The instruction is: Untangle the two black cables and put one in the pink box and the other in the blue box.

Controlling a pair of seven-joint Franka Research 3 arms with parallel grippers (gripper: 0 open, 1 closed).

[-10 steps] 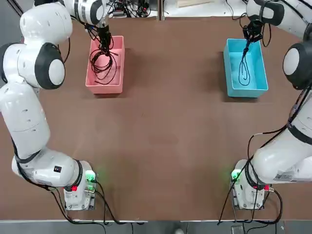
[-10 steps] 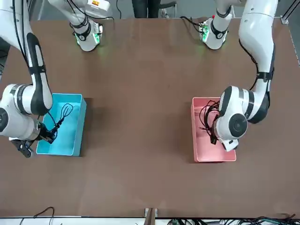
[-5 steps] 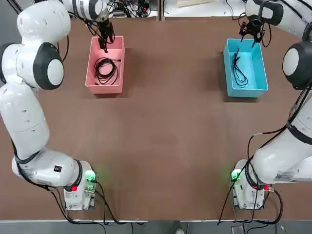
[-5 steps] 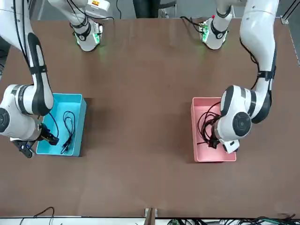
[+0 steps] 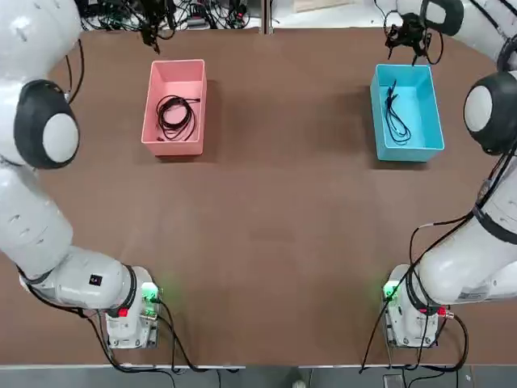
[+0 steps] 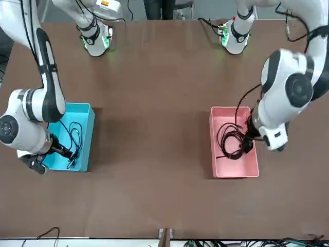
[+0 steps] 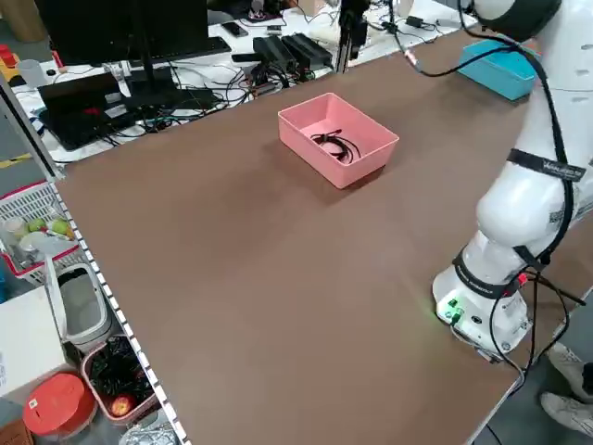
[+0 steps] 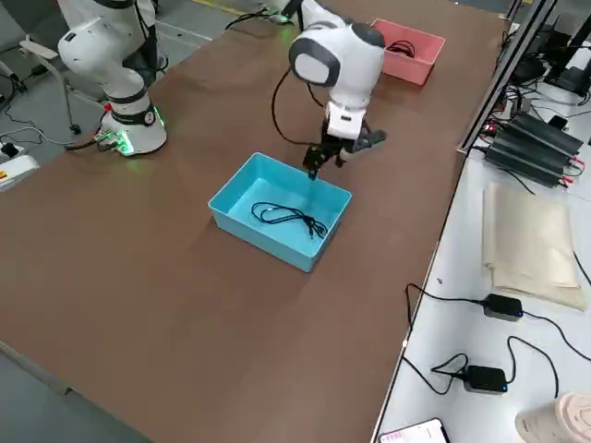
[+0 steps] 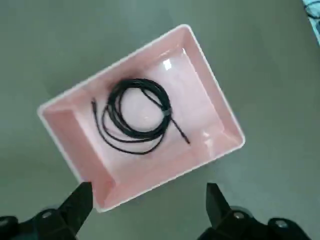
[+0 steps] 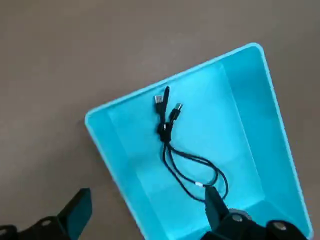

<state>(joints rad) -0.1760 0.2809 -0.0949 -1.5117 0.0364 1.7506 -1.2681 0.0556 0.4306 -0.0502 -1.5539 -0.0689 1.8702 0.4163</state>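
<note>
One black cable lies coiled on the floor of the pink box and shows clearly in the left wrist view. The other black cable lies loosely folded in the blue box, its plug ends visible in the right wrist view. My left gripper hangs open and empty above the pink box's far end. My right gripper is also open and empty, raised over the far end of the blue box. Neither gripper touches a cable.
Both arm bases stand at the near table edge with thick black wires trailing from them. Beyond the far edge is a desk with a monitor, power bricks and loose wires. A person's shoes show beside the table.
Both grippers opened and let go of their cables, which dropped into the pink and blue boxes. Both grippers then rose and drew back toward the far table edge.
</note>
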